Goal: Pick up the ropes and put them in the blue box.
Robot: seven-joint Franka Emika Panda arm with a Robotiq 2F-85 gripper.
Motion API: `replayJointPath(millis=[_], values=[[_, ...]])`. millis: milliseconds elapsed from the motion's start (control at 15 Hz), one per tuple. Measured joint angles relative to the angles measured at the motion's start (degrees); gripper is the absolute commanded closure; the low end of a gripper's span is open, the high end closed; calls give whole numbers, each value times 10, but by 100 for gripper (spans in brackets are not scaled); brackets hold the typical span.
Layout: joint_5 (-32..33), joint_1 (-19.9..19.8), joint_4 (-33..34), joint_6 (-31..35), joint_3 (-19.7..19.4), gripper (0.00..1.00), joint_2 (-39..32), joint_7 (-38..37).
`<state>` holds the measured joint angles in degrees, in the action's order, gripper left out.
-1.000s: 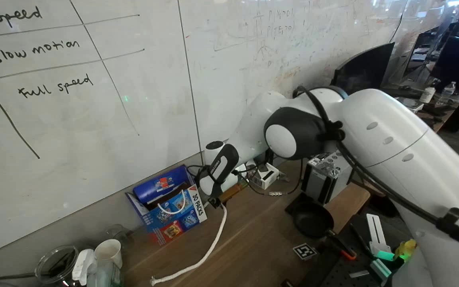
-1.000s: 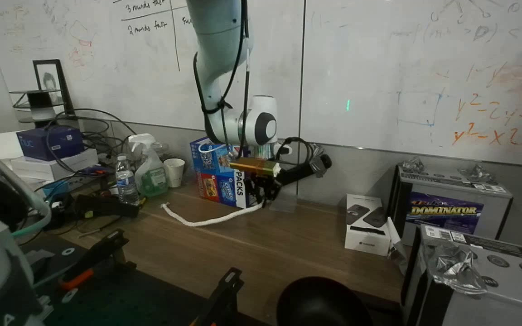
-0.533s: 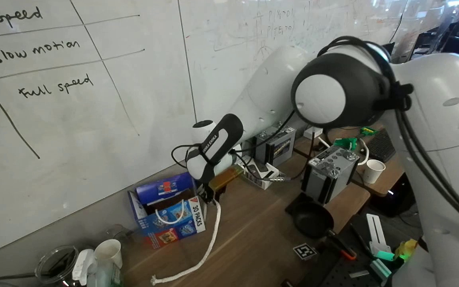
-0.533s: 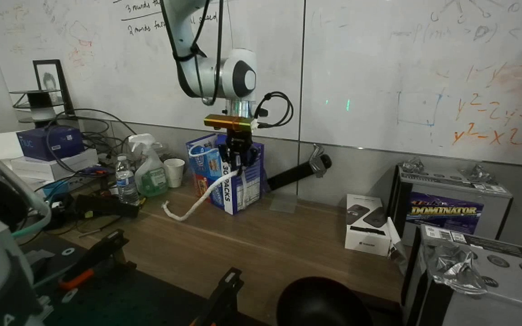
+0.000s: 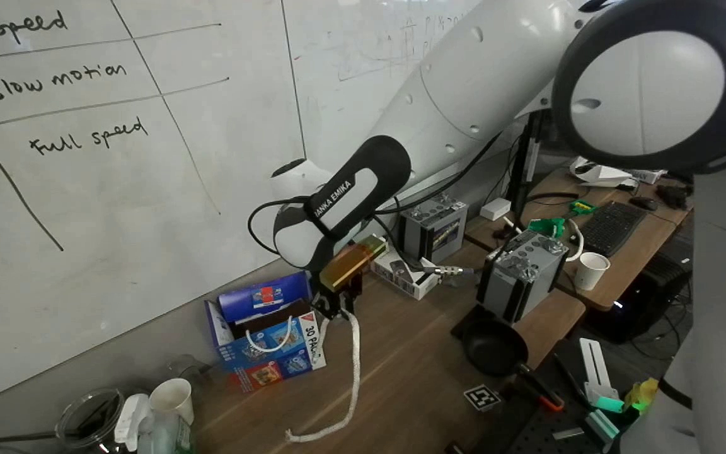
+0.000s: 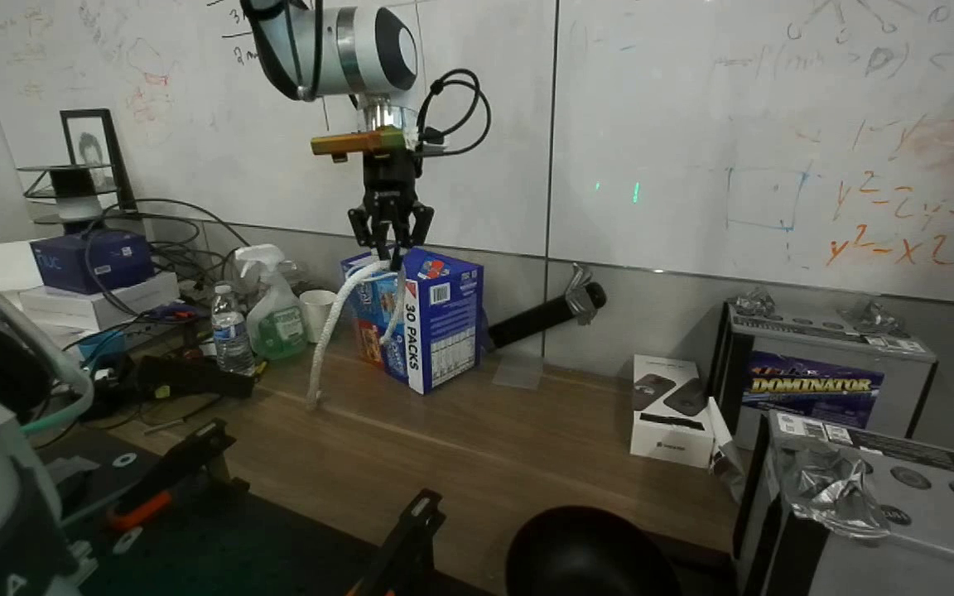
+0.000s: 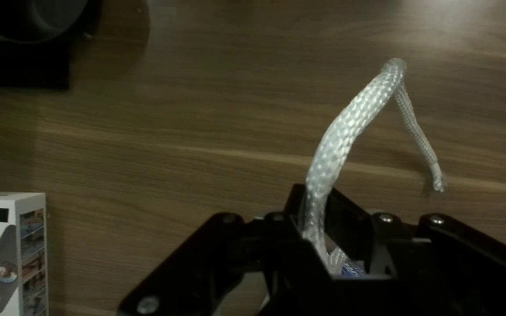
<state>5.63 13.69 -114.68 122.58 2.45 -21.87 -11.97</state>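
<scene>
The blue box (image 5: 265, 343) stands on the table against the wall, its top open, with red-and-white print; it also shows in an exterior view (image 6: 452, 323). A white cord loop (image 5: 273, 350) hangs over its front face. My gripper (image 6: 390, 248) is shut on a white rope (image 6: 330, 335), above and just in front of the box's near edge. The rope hangs in two strands, a long one and a short one (image 6: 398, 306) beside the box. In the wrist view the rope (image 7: 345, 127) runs between the fingers (image 7: 314, 206). Its long end touches the table.
A spray bottle (image 6: 277, 319), a water bottle (image 6: 231, 331) and a paper cup (image 5: 172, 400) stand beside the box. A black tube (image 6: 535, 319) leans on the wall. A white carton (image 6: 672, 414), batteries (image 6: 825, 389) and a black pan (image 5: 494, 347) stand farther off.
My gripper has risen from low by the table to above the box's rim level, holding the rope. The rope has been lifted off the table along most of its length, its long end dragged along.
</scene>
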Motion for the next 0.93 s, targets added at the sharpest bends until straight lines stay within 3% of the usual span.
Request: replayJointPath(millis=[400, 933], values=[[1, 3, 2, -53, 22, 94, 25, -7], [-5, 3, 24, -48, 49, 94, -40, 5]])
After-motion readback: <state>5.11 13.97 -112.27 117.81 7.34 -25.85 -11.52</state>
